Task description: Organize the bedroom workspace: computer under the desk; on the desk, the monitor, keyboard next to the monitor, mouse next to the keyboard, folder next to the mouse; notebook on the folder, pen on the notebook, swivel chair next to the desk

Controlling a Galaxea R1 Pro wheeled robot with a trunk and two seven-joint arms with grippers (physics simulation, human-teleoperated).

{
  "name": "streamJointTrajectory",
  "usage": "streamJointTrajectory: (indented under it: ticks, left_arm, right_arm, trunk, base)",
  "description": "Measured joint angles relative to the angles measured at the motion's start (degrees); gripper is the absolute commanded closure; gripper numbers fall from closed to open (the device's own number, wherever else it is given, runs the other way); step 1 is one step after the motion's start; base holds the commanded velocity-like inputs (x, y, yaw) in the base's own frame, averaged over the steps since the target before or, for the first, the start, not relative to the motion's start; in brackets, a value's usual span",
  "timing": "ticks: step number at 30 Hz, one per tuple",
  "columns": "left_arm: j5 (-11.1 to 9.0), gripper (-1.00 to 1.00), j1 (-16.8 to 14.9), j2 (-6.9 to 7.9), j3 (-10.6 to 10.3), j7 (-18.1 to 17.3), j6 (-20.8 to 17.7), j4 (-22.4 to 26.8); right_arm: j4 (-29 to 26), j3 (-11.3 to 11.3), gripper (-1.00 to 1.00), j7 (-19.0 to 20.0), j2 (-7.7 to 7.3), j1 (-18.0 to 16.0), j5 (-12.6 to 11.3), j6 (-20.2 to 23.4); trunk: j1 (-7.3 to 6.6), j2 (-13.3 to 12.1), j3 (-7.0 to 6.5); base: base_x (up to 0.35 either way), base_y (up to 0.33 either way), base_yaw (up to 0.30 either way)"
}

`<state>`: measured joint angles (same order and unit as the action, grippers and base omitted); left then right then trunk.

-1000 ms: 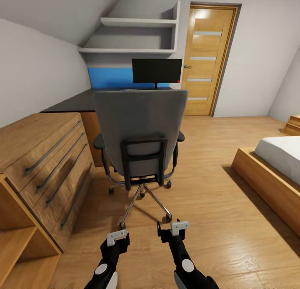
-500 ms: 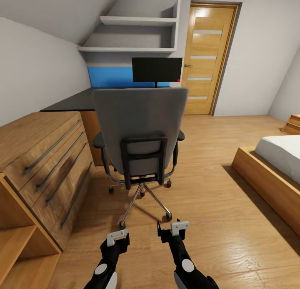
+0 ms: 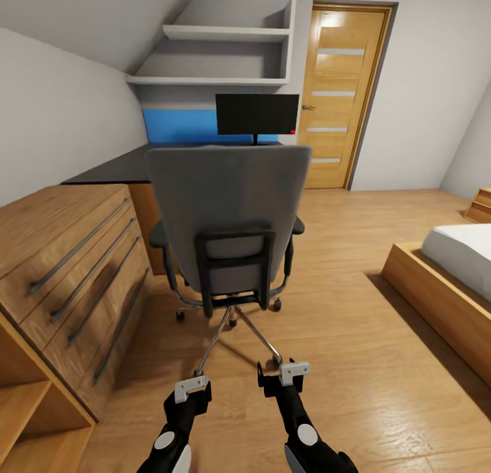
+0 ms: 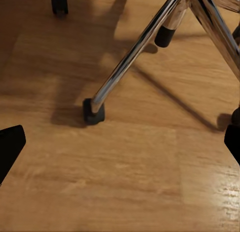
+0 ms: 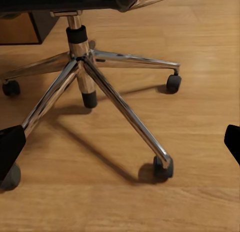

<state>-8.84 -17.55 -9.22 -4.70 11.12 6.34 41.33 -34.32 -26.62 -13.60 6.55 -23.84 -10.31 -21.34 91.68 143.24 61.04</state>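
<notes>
Head view shows my left hand (image 3: 191, 389) and right hand (image 3: 284, 374) held wide and empty behind the swivel chair (image 3: 228, 221), which faces the table (image 3: 112, 168) carrying the monitor (image 3: 257, 114); advancing risks striking its chrome legs (image 5: 117, 104).

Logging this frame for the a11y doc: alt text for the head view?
A grey swivel chair seen from behind stands on the wood floor before a dark desk holding a black monitor. The left hand and right hand hang low in front, holding nothing. Drawers left, bed right, door behind.
</notes>
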Motion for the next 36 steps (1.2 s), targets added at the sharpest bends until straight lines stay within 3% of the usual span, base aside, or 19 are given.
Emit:
streamJointTrajectory:
  ticks: [29,36]
  left_arm:
    - [0.0,-1.00,0.0,0.18,0.0,0.0,0.2,0.0]
    - [0.1,-1.00,0.0,0.19,0.0,0.0,4.8,0.0]
  right_arm:
    - [0.0,0.0,-1.00,0.0,0.00,0.0,0.0,-0.1]
    - [0.1,0.0,-1.00,0.0,0.00,0.0,0.1,-3.1]
  trunk:
    - [0.02,0.0,0.00]
    - [0.03,0.0,0.00]
  base:
    - [0.112,0.000,0.000]
    - [0.013,0.000,0.000]
